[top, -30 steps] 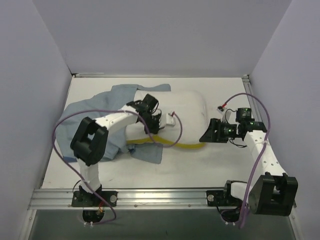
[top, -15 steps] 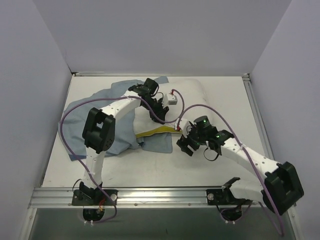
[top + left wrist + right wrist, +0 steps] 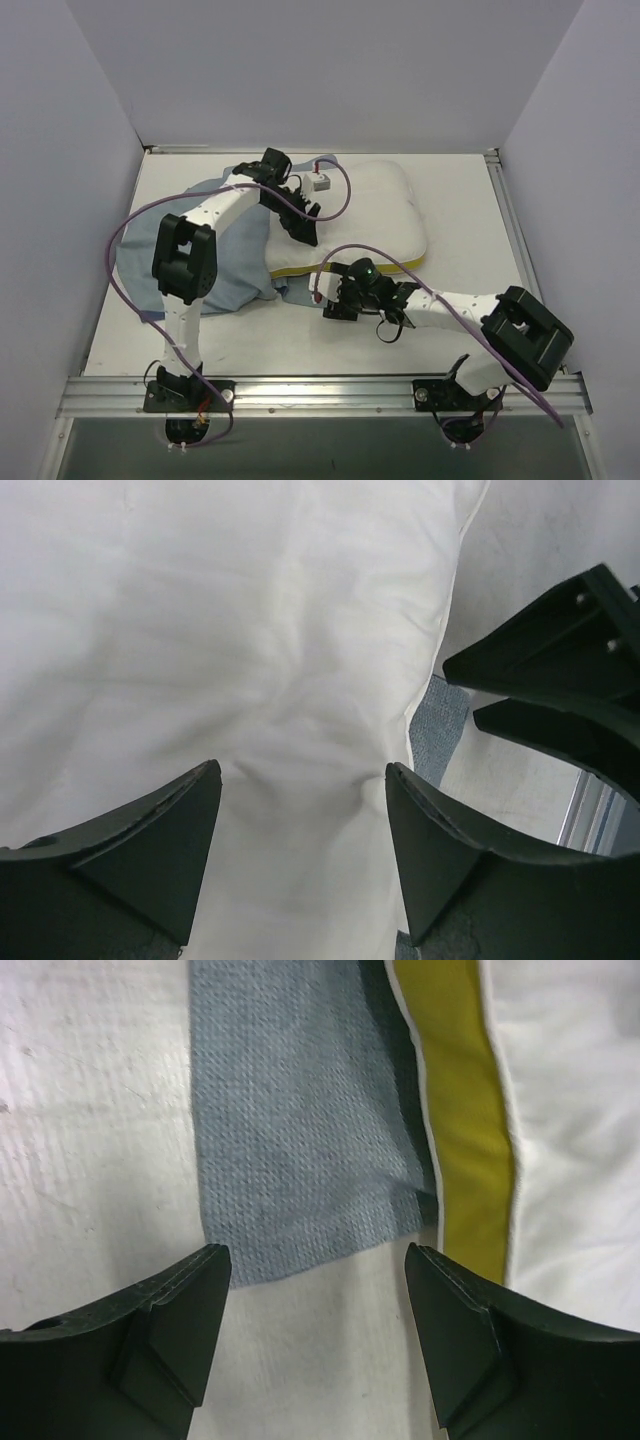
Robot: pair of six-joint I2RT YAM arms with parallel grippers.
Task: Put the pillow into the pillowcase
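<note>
The pillow point(image 3: 365, 210) is lying on the table point(image 3: 460, 190) towards the far middle, with its white quilted face turned up and its yellow band point(image 3: 345, 268) running along the near edge. The pillowcase point(image 3: 215, 265) is spreading out on the table to the left of it, showing its pale grey-blue face, and a corner of that cloth is poking out from beneath the pillow's near left corner. Most of the pillow is sitting outside the cloth; the left arm is covering its left end, so I cannot tell whether that end is inside. The left gripper point(image 3: 305, 232) is hanging over the left part of the pillow. In the left wrist view the left gripper point(image 3: 300, 820) is holding its jaws well apart and gripping nothing, with a creased patch of the pillow point(image 3: 250, 630) showing between the fingers point(image 3: 150, 860). The right gripper point(image 3: 333, 305) is reaching in low at about the middle of the pillow's near edge. In the right wrist view the right gripper point(image 3: 315, 1300) is also standing with jaws open and empty, above the corner of the pillowcase point(image 3: 300, 1130), which is lying flat on the table point(image 3: 90, 1110) just beside the yellow band point(image 3: 465, 1110).
</note>
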